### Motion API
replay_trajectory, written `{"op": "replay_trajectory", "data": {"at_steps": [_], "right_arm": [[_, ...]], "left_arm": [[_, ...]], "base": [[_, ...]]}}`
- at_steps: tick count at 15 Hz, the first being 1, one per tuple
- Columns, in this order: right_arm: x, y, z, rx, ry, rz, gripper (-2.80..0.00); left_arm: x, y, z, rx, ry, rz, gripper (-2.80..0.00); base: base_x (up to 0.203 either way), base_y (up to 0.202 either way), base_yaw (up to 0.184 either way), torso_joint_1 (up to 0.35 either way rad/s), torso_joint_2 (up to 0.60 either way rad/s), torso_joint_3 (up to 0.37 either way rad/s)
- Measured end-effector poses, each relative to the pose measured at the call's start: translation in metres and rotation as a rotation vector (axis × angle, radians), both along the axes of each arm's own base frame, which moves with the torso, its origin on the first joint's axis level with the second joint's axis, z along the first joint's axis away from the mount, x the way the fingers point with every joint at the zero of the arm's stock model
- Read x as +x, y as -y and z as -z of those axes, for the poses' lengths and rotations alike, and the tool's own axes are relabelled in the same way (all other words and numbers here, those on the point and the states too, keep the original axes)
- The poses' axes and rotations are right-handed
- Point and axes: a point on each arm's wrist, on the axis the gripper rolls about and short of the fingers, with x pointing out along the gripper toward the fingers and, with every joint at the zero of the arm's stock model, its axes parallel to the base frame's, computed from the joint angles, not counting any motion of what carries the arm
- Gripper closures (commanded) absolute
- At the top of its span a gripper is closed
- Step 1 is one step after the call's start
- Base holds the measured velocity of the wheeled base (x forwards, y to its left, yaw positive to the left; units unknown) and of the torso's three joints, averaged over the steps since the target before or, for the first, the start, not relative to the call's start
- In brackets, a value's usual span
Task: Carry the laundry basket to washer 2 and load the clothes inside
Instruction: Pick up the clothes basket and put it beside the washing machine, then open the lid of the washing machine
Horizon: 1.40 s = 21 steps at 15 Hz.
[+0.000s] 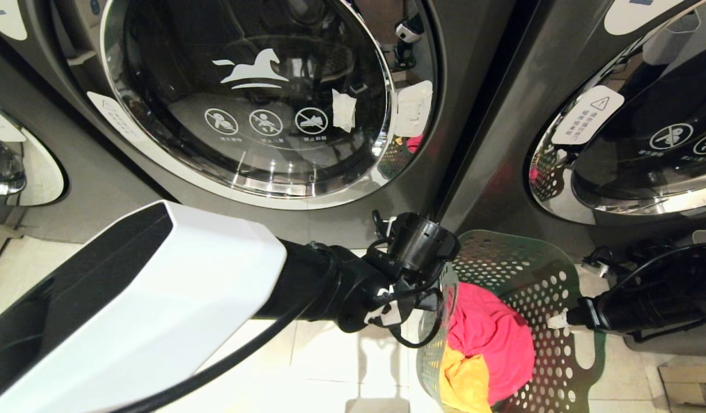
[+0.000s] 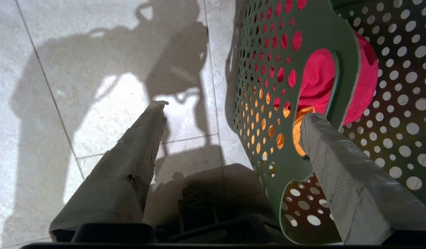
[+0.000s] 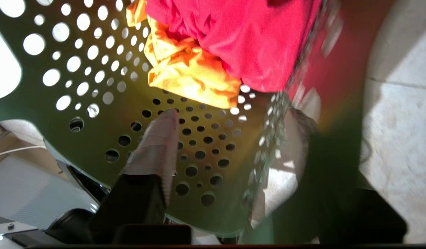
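Note:
The green laundry basket (image 1: 536, 269) stands on the floor just before the washers, holding the clothes: a magenta-pink garment (image 1: 490, 338) on top of a yellow-orange one (image 1: 464, 381). My left gripper (image 2: 236, 110) is open astride the basket's left wall (image 2: 268, 103), one finger (image 2: 140, 155) outside over the floor, the other by the handle cut-out. My right gripper (image 3: 235, 114) is open astride the opposite wall, one finger (image 3: 157, 145) inside the basket (image 3: 95, 86). Straight ahead is a washer (image 1: 249, 103) with a horse logo, its door apparently shut. Its numeral is out of view, so washer 2 cannot be told.
A second dark grey washer (image 1: 645, 143) stands to the right, its chrome rim right above the basket's far side. Pale floor tiles (image 1: 330, 355) lie to the basket's left under my left arm (image 1: 158, 298). A cardboard box corner (image 1: 691, 384) shows at the lower right.

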Motion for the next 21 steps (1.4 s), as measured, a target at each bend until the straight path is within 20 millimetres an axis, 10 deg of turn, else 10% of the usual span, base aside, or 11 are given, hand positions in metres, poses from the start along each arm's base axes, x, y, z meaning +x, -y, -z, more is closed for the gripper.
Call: {"op": "replay_trajectory", "data": {"at_steps": [9,10,11,21], "right_arm": [[-0.083,-0.015,-0.049,-0.1,-0.03,0.079,-2.8],[-0.092,-0.016,-0.053,-0.108,-0.024,0.089,-2.8],[-0.101,-0.018,-0.056,-0.113,-0.016,0.097,0.0],[-0.183,-0.046,-0.125,-0.25,0.328,0.15,0.0]], "left_arm": [[-0.038,-0.073,-0.035,-0.006,-0.04,-0.061,-2.8],[-0.042,-0.085,-0.039,-0.009,-0.038,-0.075,0.0],[-0.045,-0.098,-0.043,-0.01,-0.037,-0.09,0.0],[-0.071,-0.252,-0.09,-0.058,0.098,-0.454,0.0]], "base": [[0.0,0.0,0.0,0.0,0.0,0.0],[0.0,0.0,0.0,0.0,0.0,0.0],[0.0,0.0,0.0,0.0,0.0,0.0],[0.0,0.0,0.0,0.0,0.0,0.0]]}}
